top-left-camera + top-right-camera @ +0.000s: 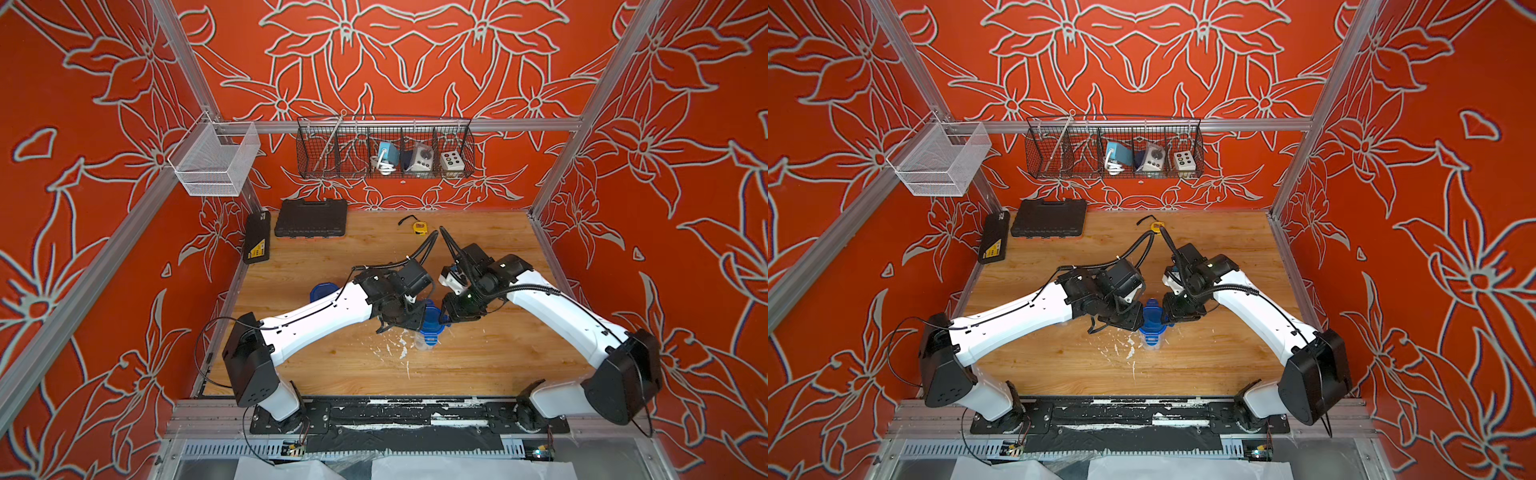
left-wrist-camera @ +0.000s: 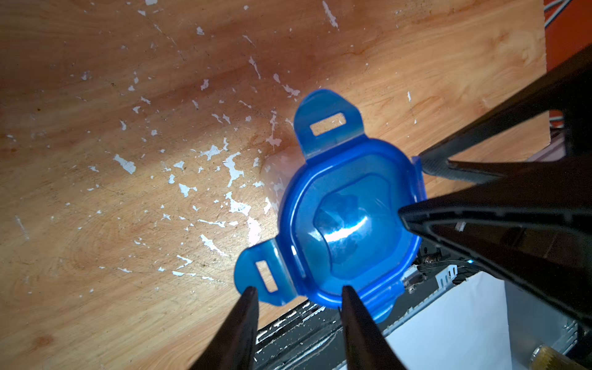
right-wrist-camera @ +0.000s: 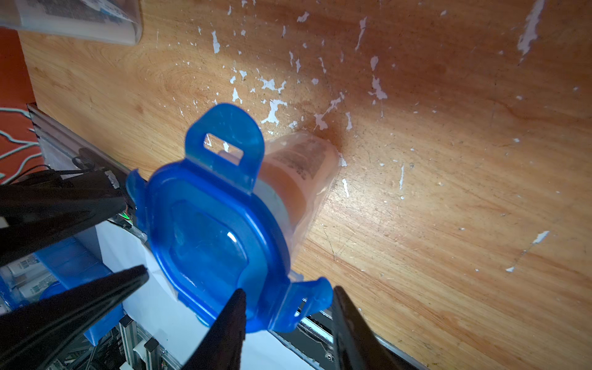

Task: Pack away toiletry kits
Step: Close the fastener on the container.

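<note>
Top views. Toward the front middle of the desk [image 1: 498,353]: clear cup [image 1: 424,344], upright, capped by a blue lid [image 1: 430,323]. At opposite sides of the cup, low at lid height: left tool [image 1: 411,321] and right tool [image 1: 445,318]. Likely posted that way to brace the cup while pressing tabs down on two sides at once. Same pairing around the lid [image 1: 1151,318] in both top views. Left of the cup, half hidden by the left arm: second lid [image 1: 322,291]. Far behind the cup: tape measure [image 1: 419,226] and black case [image 1: 311,218], no part of the job.

Left wrist view. Lid [image 2: 349,224] from above, cup wall [image 2: 272,179] faint beneath. Left tool [image 2: 299,290] partly open, astride an outspread tab [image 2: 264,282], one tip beyond the tab, one at the rim. Nothing clamped; unclear whether touching. Across the lid, right tool [image 2: 413,189] astride the opposite tab.

Right wrist view. Lid [image 3: 208,230] on the cup [image 3: 301,179], printed label inside showing through. Right tool [image 3: 288,290] partly open, fingers either side of a flared tab [image 3: 307,301], no squeeze visible. Left tool [image 3: 136,235] across the lid, likewise parted. Third tab [image 3: 224,137] sticking out unlatched, so sealing probably unfinished.
</note>
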### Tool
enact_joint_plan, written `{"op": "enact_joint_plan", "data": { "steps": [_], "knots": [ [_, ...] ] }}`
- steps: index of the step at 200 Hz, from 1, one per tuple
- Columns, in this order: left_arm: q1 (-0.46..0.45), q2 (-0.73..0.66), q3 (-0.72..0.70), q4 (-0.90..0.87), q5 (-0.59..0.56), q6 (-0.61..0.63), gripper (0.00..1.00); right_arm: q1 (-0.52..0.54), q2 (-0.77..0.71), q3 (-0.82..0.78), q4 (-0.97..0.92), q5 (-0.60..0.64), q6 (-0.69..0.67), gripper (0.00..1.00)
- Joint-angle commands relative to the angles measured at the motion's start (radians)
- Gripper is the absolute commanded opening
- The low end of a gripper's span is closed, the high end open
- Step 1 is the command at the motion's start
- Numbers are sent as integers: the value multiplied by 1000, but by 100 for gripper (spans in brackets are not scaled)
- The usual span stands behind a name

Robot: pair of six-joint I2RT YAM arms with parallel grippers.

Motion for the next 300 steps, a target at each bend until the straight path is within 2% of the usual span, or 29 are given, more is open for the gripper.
{"op": "enact_joint_plan", "data": {
  "steps": [1, 96, 173, 233, 300],
  "knots": [
    [3, 10, -9, 4, -12, -11, 42, 11, 11, -15, -17, 20, -15, 44],
    [7, 23, -39, 67, 43, -19, 39, 16, 20, -14, -7, 0, -14, 44],
    [43, 11, -105, 164, 164, -31, 38, 18, 35, -25, 30, -36, -22, 40],
    [100, -19, -172, 230, 271, -46, 38, 20, 54, -44, 62, -89, -23, 40],
    [118, -20, -198, 285, 353, -59, 37, 20, 52, -72, 98, -118, -15, 40]
  ]
}}
